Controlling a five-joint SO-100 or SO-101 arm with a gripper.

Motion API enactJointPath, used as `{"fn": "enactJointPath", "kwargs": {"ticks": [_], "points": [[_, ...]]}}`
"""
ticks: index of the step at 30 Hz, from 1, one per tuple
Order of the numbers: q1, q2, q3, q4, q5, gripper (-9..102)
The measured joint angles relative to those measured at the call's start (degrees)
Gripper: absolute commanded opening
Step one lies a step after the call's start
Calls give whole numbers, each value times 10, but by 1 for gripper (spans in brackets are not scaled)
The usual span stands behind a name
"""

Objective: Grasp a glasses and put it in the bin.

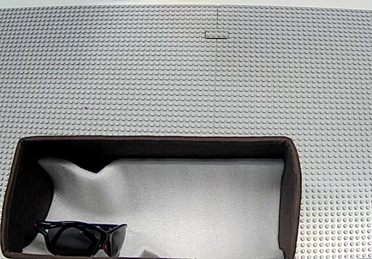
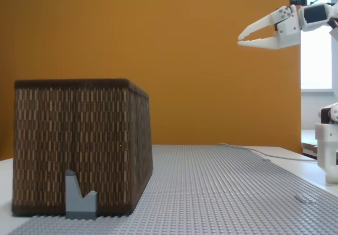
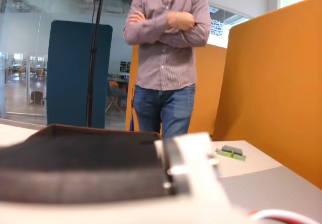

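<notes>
The glasses (image 1: 81, 237), black with dark lenses and a touch of red at the arms, lie on the white foam in the bin's near-left corner in a fixed view. The bin (image 1: 290, 201) is a large dark brown box. From the side in a fixed view it is a tall woven box (image 2: 79, 140) at the left. My white gripper (image 2: 240, 39) hangs high at the upper right, far from the bin. It points left with its fingertips nearly together and nothing between them.
A grey studded baseplate (image 1: 174, 78) covers the table. A grey brick piece (image 2: 80, 198) stands against the bin's front. The arm's base (image 2: 330, 150) is at the right edge, an orange partition (image 2: 158, 60) behind. A person (image 3: 166, 58) stands beyond the table.
</notes>
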Motion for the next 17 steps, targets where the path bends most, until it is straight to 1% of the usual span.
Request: {"fn": "enactJointPath", "kwargs": {"ticks": [2, 5, 8, 12, 14, 17], "points": [[0, 0, 0, 0, 0, 8], [0, 0, 9, 0, 0, 23], [0, -4, 11, -2, 0, 33], [0, 11, 11, -2, 0, 34], [0, 11, 11, -7, 0, 39], [0, 9, 19, -11, 0, 39]]}}
